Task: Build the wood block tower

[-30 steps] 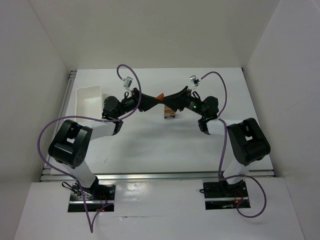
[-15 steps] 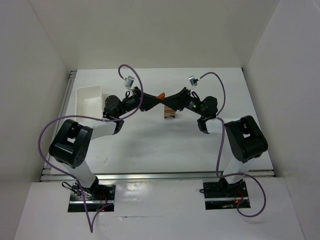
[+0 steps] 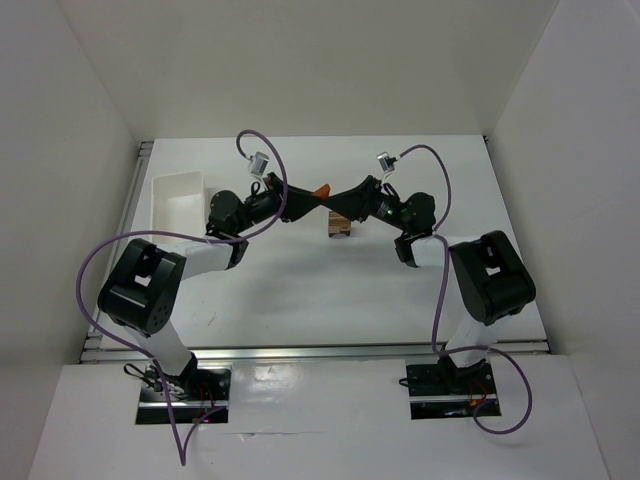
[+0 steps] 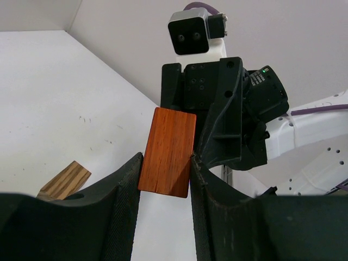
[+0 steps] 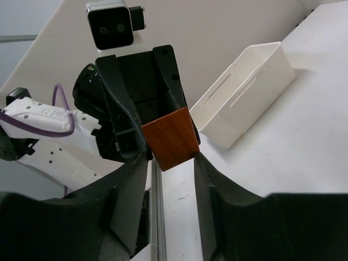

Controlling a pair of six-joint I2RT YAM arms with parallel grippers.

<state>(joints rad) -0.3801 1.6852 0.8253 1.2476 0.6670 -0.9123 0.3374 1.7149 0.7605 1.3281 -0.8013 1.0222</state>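
Note:
The orange-red roof piece (image 3: 320, 190) hangs in the air between both grippers at the middle of the table. My left gripper (image 3: 311, 196) is shut on it: in the left wrist view the piece (image 4: 167, 150) sits between both fingers of that gripper (image 4: 165, 159). My right gripper (image 3: 336, 199) faces it, jaws open on either side of the piece (image 5: 171, 138). One finger of that gripper (image 5: 170, 156) touches a corner. The stacked tan and brown blocks (image 3: 341, 226) stand just below. A tan block (image 4: 65, 181) shows at lower left.
A white plastic tray (image 3: 177, 200) stands at the back left of the table and also shows in the right wrist view (image 5: 244, 89). White walls close in the table on three sides. A metal rail runs along the near edge.
The right gripper has closed further around the roof piece. The left gripper and the stack have not moved.

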